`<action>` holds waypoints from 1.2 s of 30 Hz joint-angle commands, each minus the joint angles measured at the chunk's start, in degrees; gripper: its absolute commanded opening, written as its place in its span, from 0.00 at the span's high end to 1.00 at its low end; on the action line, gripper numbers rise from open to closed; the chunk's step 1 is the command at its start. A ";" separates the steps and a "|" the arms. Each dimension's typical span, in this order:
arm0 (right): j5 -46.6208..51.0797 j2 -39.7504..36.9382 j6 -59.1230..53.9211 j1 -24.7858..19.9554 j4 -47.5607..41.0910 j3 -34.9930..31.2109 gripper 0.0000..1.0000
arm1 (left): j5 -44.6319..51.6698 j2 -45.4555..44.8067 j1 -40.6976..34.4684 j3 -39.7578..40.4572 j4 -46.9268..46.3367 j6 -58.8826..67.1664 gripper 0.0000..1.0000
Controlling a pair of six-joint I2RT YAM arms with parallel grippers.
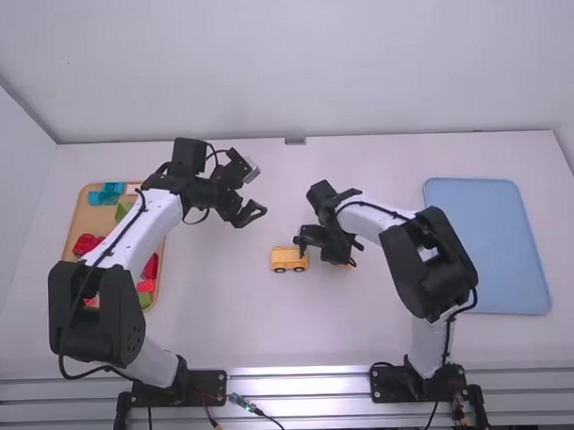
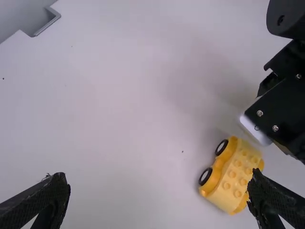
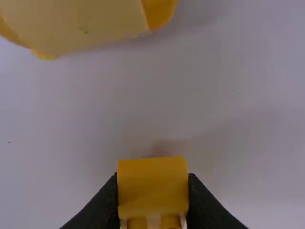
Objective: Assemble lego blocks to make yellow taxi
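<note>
While the yellow wheeled base stood upright on the white worktop, a little below the centre of the high view, the left hand hung to its upper left, fingers apart and nothing between them. The right arm bent in from the lower right and ended just beside the base. A tan tray of coloured bricks lay at the left of the frame, and a blue tray at the right.

In the left wrist view, two rows of studs ran along the base's roof, and dark wheels with pale hubs showed along one side. It looked to be light, rigid plastic, unlikely to dent but ready to roll if nudged lengthwise. The surest hold seemed to be across its two long sides, above the wheels, leaving the studs free.

In the right wrist view, the right hand was clamped on a small yellow block, one finger against each side. The block was apart from a larger yellow shape, probably the base. Smooth and hard, the block would likely weigh little but could twist or slip if pinched off-centre; a low, level grip and a straight press down would suit it.
</note>
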 commanded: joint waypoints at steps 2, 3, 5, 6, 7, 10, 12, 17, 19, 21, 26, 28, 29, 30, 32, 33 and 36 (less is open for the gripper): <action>1.36 1.05 0.26 -0.11 -0.55 0.55 0.46 | 0.46 0.17 0.26 0.57 -0.04 0.42 0.01; 1.31 1.05 0.26 -0.11 -0.57 0.63 0.43 | 0.46 0.17 0.26 0.57 -0.04 0.42 0.01; 0.98 0.98 0.24 -0.11 -1.07 1.62 0.11 | 0.44 0.17 0.26 0.57 -0.04 0.42 0.01; 1.01 0.92 0.26 -0.11 -1.90 2.36 0.00 | 0.44 0.17 0.26 0.57 -0.07 0.42 0.01; 1.16 0.79 0.31 -0.11 -2.40 2.84 0.00 | 0.44 0.17 0.26 0.57 -0.09 0.39 0.01; 0.31 0.26 0.26 -0.11 -3.96 5.03 0.00 | 0.48 0.17 0.26 0.57 -0.28 1.07 0.01; -1.68 -0.17 -0.09 -0.22 -4.79 6.62 0.00 | 0.52 0.17 0.26 0.55 -0.92 3.69 0.01; -8.00 -5.95 -0.42 -2.23 -4.52 6.99 0.00 | 4.04 0.17 0.26 -1.46 -1.14 11.28 0.01; -11.61 -9.22 -0.44 -3.67 -4.00 6.36 0.01 | 7.87 0.17 0.26 -3.04 -1.14 16.59 0.01; -15.39 -13.84 -1.09 -5.95 -2.78 4.50 0.00 | 12.94 0.17 0.28 -5.99 -0.37 23.26 0.01; -23.91 -20.72 -2.47 -10.05 2.62 -2.01 0.01 | 18.97 0.17 0.26 -11.08 4.46 25.88 0.01; -27.91 -22.56 -4.44 -12.50 7.58 -7.43 0.00 | 21.35 0.17 0.26 -15.10 9.53 25.90 0.01; -28.44 -22.69 -4.63 -12.81 8.28 -8.20 0.00 | 21.66 0.17 0.26 -15.65 10.27 25.90 0.01; -29.81 -23.04 -4.90 -13.75 10.75 -10.80 0.01 | 22.84 0.17 0.24 -17.77 12.87 25.90 0.01; -32.24 -23.04 -4.90 -15.15 15.74 -15.65 0.00 | 26.36 0.17 0.24 -21.44 17.03 26.47 0.01; -33.73 -22.95 -4.87 -15.82 18.60 -18.25 0.00 | 28.52 0.17 0.26 -23.56 18.69 28.30 0.01; -36.57 -22.97 -4.46 -17.66 25.66 -23.85 0.00 | 32.20 0.17 -0.20 -27.82 22.73 30.73 0.01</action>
